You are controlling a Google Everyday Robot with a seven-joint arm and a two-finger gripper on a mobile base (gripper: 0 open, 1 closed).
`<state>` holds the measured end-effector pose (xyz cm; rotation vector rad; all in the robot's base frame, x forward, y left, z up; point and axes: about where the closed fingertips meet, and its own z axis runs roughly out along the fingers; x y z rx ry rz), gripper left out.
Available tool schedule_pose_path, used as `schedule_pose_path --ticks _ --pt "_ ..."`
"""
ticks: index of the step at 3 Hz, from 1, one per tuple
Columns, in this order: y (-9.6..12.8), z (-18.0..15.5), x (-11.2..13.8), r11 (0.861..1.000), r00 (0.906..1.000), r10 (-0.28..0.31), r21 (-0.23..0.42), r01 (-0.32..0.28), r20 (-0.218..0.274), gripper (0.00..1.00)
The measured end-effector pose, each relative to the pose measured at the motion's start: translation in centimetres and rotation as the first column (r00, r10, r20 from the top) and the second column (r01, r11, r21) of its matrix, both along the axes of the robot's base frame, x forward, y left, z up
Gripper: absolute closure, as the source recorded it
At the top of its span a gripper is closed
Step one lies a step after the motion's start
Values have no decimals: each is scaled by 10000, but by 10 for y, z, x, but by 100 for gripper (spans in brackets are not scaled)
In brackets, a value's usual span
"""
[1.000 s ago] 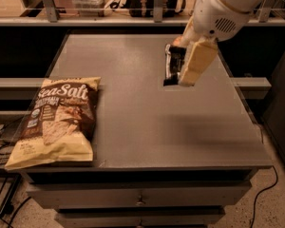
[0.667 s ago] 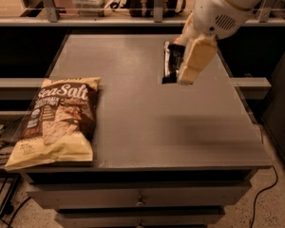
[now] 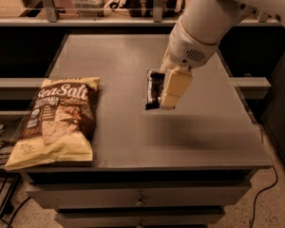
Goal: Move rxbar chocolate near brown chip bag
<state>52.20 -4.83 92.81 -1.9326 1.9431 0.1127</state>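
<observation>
The brown chip bag lies flat at the 8 o'clock corner of the bench. It hangs a bit over the left edge. Well apart from it, near the middle of the bench, is the rxbar chocolate. It is held in the gripper, above the bench. The gripper comes down from 1 o'clock, and its jaws look pinched narrow on the bar. The bar looks small, light and flat, with a slick wrapper, so it could slip. I think a hold across its thin middle is best. The bag is at 8 o'clock from the bar.
</observation>
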Motion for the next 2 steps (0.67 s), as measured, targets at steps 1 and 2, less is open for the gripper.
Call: schedule_pose_path --ticks 1,2 --pt "32 -8 -4 9979 9986 510 408 -505 -126 100" --pt "77 -10 -6 9856 9942 1056 1345 -1023 -180 100"
